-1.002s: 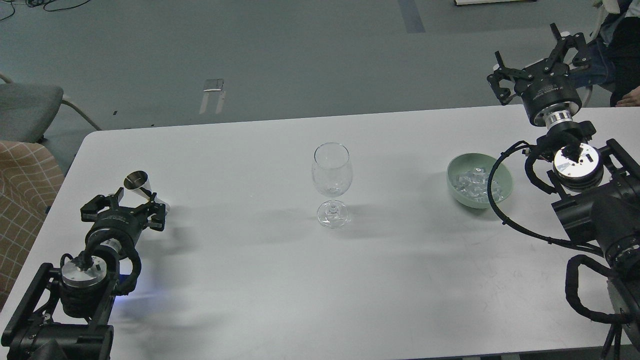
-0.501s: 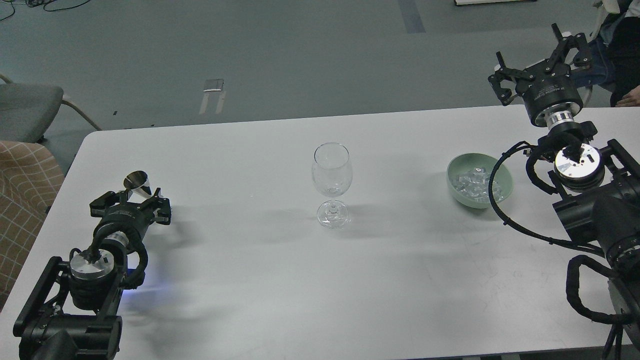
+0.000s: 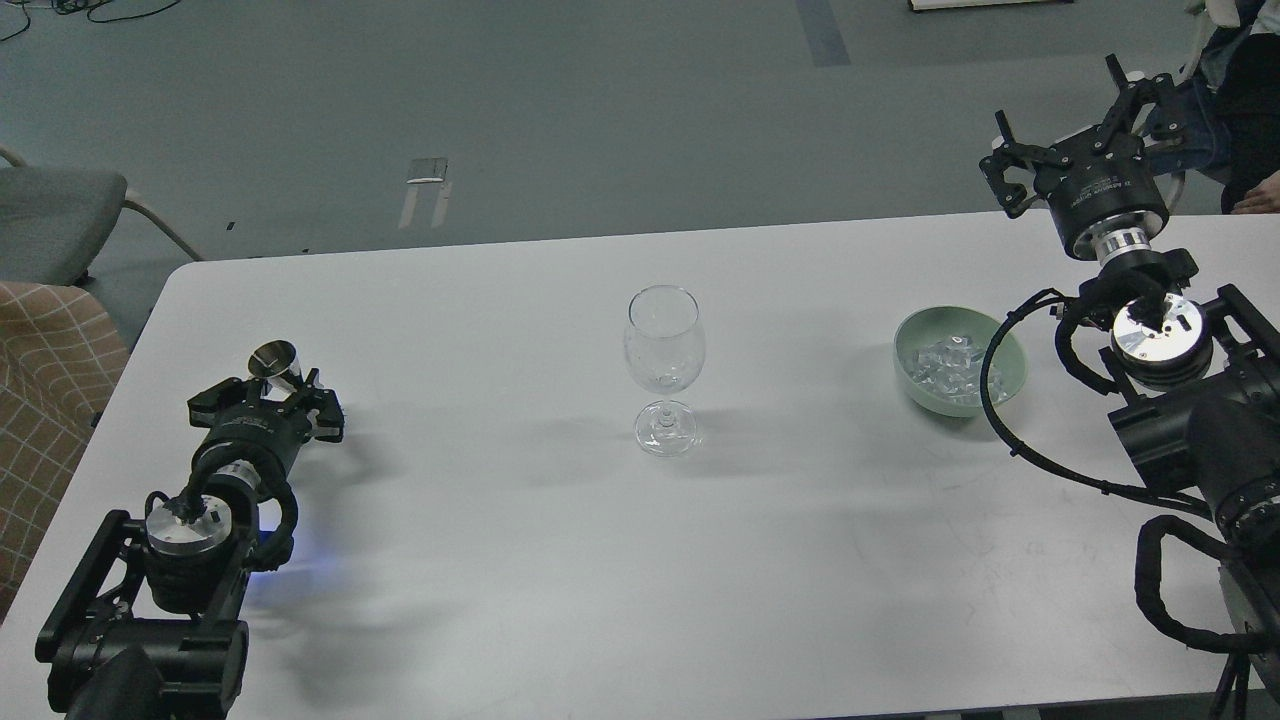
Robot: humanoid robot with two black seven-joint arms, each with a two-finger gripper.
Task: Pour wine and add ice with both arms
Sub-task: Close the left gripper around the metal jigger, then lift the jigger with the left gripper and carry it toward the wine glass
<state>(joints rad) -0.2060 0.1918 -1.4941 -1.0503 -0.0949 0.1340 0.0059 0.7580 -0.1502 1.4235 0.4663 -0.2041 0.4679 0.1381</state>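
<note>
A clear wine glass [image 3: 664,350] stands upright mid-table; I see no liquid in it. A small shiny metal measuring cup [image 3: 274,362] stands at the left, and any wine in it is hidden. My left gripper [image 3: 266,402] is open, low over the table, its fingers either side of the cup's base. A pale green bowl [image 3: 1008,352] at the right holds several clear ice cubes [image 3: 943,362]. My right gripper [image 3: 1075,120] is open and empty, raised above the table's far right edge, behind and right of the bowl.
The white table [image 3: 500,520] has its far edge just behind the right gripper. A grey chair [image 3: 55,215] and a checked cushion [image 3: 45,370] stand off the left edge. A black cable [image 3: 995,400] loops in front of the bowl's right side.
My left gripper has moved forward and lower, closing in around the metal cup's base. My right gripper has barely moved. Glass and bowl have not moved.
</note>
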